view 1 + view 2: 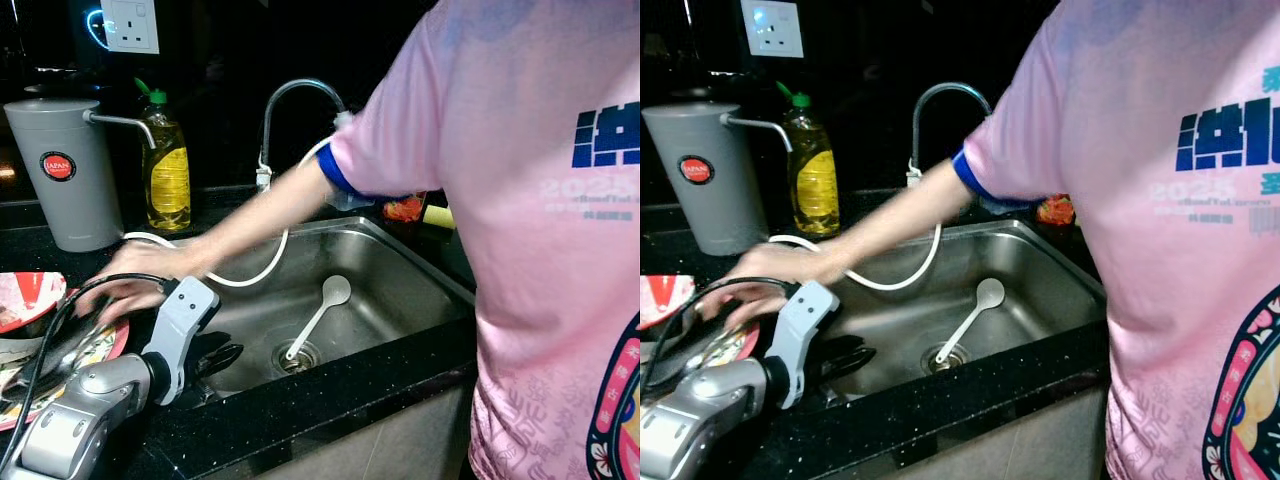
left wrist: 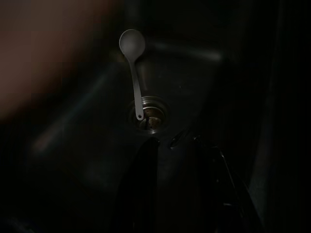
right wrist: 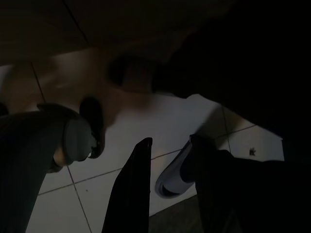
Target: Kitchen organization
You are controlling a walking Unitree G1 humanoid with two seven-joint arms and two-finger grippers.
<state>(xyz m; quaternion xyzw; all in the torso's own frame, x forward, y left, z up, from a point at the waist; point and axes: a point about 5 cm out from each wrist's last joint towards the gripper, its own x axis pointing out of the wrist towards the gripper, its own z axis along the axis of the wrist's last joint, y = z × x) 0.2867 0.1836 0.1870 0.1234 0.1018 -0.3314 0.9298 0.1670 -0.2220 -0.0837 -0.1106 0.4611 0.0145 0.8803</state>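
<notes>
A white plastic spoon (image 1: 322, 312) lies in the steel sink (image 1: 400, 275), its handle end resting on the drain (image 1: 297, 357). My left gripper (image 1: 215, 360) hovers over the sink's near left corner, open and empty. In the left wrist view its fingers (image 2: 146, 184) point toward the spoon (image 2: 133, 63) and the drain. A person in a pink shirt (image 1: 540, 230) stands at the sink's right and reaches across it, one hand (image 1: 130, 275) on the red and white plates (image 1: 25, 300) on the counter beside my left arm. My right gripper (image 3: 170, 143) hangs open over floor tiles.
A grey water filter (image 1: 62, 170) and a yellow bottle (image 1: 168, 160) stand at the back left. The faucet (image 1: 290, 100) arches over the sink, and a white hose (image 1: 250, 270) trails from it. The black counter (image 1: 330, 400) runs along the front. A person's shoes (image 3: 175, 174) are on the tiles.
</notes>
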